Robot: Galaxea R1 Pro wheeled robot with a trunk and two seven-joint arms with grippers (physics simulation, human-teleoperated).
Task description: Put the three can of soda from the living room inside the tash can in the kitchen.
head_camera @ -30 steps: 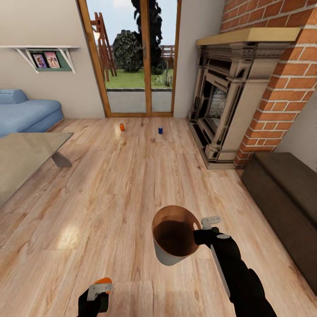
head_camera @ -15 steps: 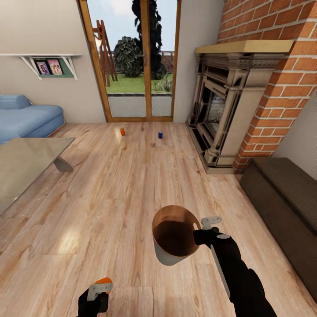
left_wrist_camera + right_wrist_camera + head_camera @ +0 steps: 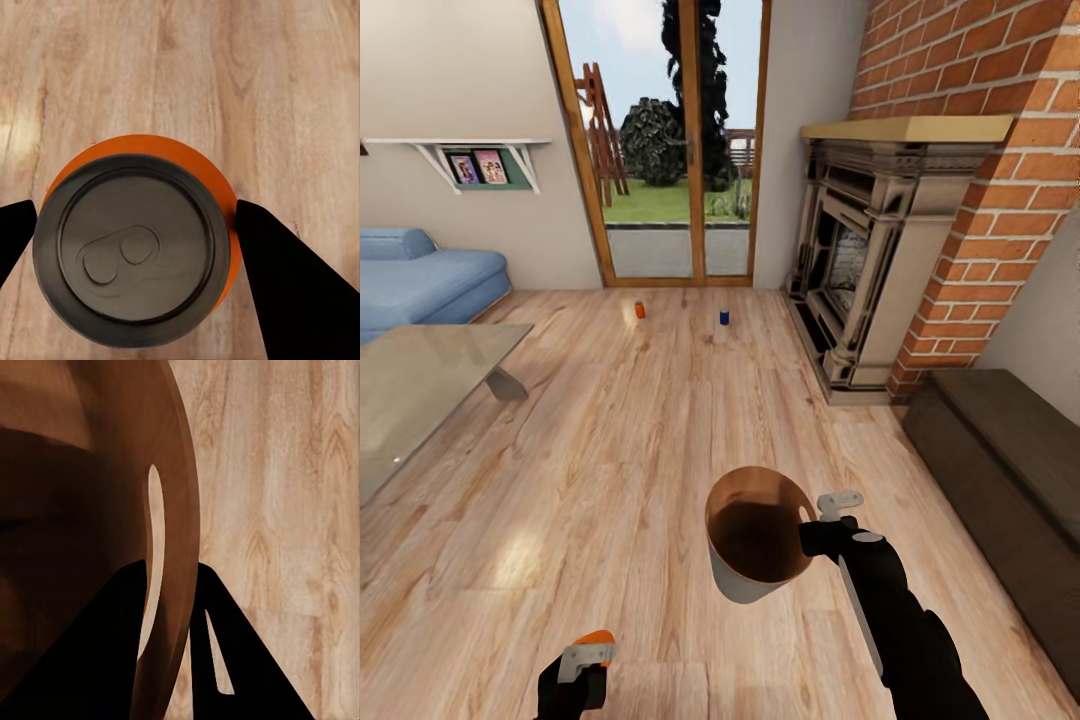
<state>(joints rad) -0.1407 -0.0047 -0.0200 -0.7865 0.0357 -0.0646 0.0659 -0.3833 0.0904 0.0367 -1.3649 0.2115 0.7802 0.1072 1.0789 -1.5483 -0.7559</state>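
Light wood plank floor (image 3: 610, 440), glossy grain. Left end effector (image 3: 586, 660) low near the frame's bottom edge, clamped on a bright orange soda can with grey metal lid (image 3: 135, 247), dark fingers (image 3: 289, 285) at both sides. Right end effector (image 3: 822, 525) pinching the rim of a round tapered white-grey bin with brown interior (image 3: 755, 530), held tilted above the floor. Second small orange can (image 3: 639, 310) and dark blue can (image 3: 725, 317) upright on planks near wood-framed glass doors (image 3: 660, 150), well apart.

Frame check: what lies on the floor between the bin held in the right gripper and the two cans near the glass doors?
Head view: only bare plank floor between the bin and the orange can and blue can.
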